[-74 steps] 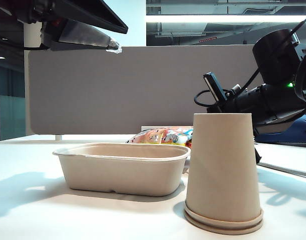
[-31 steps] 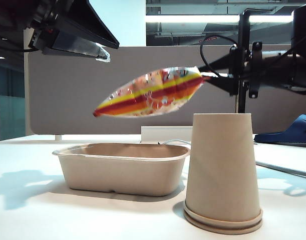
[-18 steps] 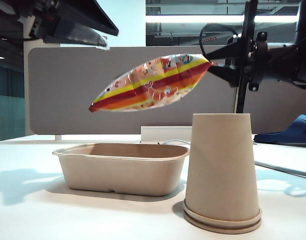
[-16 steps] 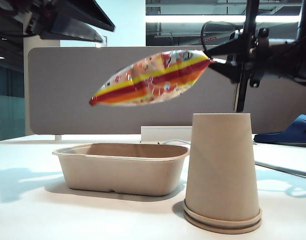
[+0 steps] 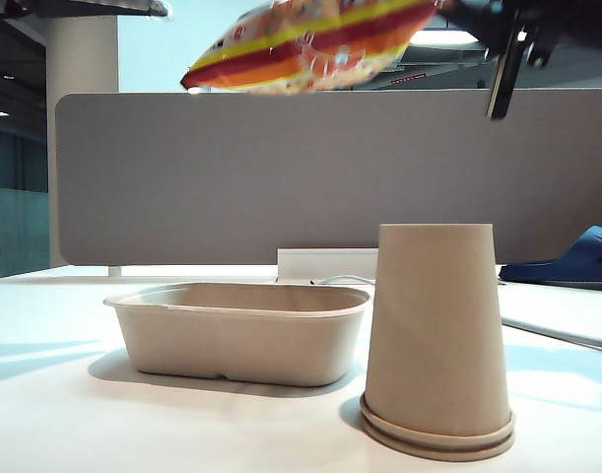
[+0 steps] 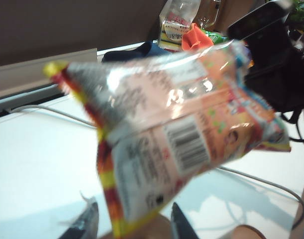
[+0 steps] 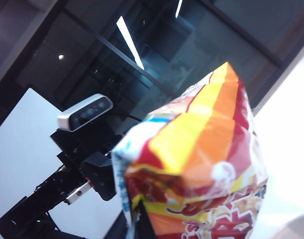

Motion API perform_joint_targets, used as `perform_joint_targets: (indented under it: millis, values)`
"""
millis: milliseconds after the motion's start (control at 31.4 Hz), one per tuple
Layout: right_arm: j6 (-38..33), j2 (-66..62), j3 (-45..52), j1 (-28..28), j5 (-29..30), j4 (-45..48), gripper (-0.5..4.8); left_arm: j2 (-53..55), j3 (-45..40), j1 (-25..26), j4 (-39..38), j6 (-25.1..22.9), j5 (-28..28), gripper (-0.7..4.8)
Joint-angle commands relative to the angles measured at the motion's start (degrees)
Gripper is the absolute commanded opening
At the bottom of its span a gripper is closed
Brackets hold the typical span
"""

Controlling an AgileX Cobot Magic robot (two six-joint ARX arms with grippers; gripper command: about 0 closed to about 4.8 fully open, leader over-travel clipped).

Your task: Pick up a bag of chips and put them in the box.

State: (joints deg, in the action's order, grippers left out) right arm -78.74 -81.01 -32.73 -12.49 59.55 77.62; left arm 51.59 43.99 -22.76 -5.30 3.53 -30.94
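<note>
Striped bag of chips (image 5: 315, 44), seemingly near-level lengthwise.

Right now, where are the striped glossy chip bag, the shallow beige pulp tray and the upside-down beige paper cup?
striped glossy chip bag (image 5: 315, 44), exterior view, middle of its side.
shallow beige pulp tray (image 5: 232, 345), exterior view, front wall.
upside-down beige paper cup (image 5: 436, 330), exterior view, side wall.

Bag of chips (image 5: 315, 44): glossy, red/yellow/orange stripes w/ cartoon prints; back side pale pink-silver w/ black barcode, red-yellow edge seam. Box (image 5: 236, 330): plain beige pulp, no pattern. Upside-down cup (image 5: 436, 340): same beige, plain. Tabletop (image 5: 64, 414): white. Divider panel (image 5: 232, 177): flat grey. Left hand (image 6: 129, 224) fingers (image 6: 87, 224) black; right hand dark, barely seen in right wrist view. Slipper (image 5: 567, 258): blue.
</note>
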Motion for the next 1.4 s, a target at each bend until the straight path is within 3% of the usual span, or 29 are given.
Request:
perform_joint_targets:
  millis: [32, 287, 446, 605, 828, 1401]
  values:
    - [4.7, 4.3, 2.6, -0.1, -2.4, -2.8, -0.04, -0.9, 0.3, 0.0, -1.9, 0.4, -2.7, 1.87]
    - [14.3, 13.8, 9.2, -0.5, -6.5, -13.2, -0.04, -1.0, 0.3, -0.1, -3.3, 3.8, -8.5, 1.87]
    - [20.7, 17.9, 9.5, -4.6, -10.6, -21.7, -0.04, -1.0, 0.3, -0.2, -3.4, 5.4, -10.1, 1.87]
    - [28.7, 19.7, 9.5, -12.3, -19.9, -31.5, -0.04, -1.0, 0.3, -1.3, -4.0, 5.5, -10.1, 1.87]
    - [34.4, 19.5, 9.5, -19.1, -32.9, -40.7, -0.04, -1.0, 0.3, -1.9, -5.2, 5.6, -9.8, 1.87]
    - [31.2, 19.4, 7.3, -19.4, -32.4, -46.5, -0.04, -0.9, 0.3, -2.2, -5.3, 5.5, -8.7, 1.87]
